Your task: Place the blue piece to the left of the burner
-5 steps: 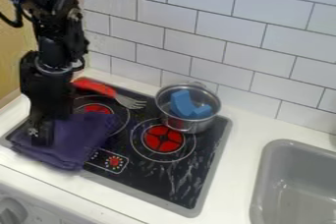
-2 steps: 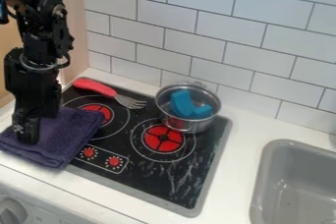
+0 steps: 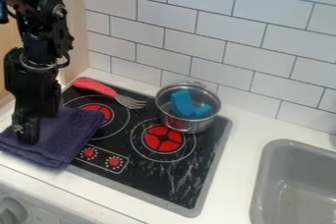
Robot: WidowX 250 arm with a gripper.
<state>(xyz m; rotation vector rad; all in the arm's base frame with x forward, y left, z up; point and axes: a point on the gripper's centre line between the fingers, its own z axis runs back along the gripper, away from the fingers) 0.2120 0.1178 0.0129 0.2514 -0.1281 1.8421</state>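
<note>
At the left, my gripper [image 3: 34, 130] points down with its lower end against the folded dark blue-purple cloth [image 3: 73, 132]. This cloth lies over the stove's left front corner and partly on the white counter, left of and in front of the left burner [image 3: 97, 113]. A bright blue curved piece [image 3: 185, 105] rests inside the metal pot, well to the right of my gripper. The front burner [image 3: 162, 138] shows its red centre just below the pot.
The metal pot [image 3: 188, 125] stands at the stove's back right. A fork with a red handle [image 3: 95, 87] lies along the back left of the black stove top [image 3: 167, 178]. Two red knobs are at the front, a grey sink [image 3: 277, 148] is at the right, and a tiled wall rises behind.
My gripper and the cloth have shifted left together, uncovering more of the left burner and a knob. The blue curved piece, pot and fork have stayed in place.
</note>
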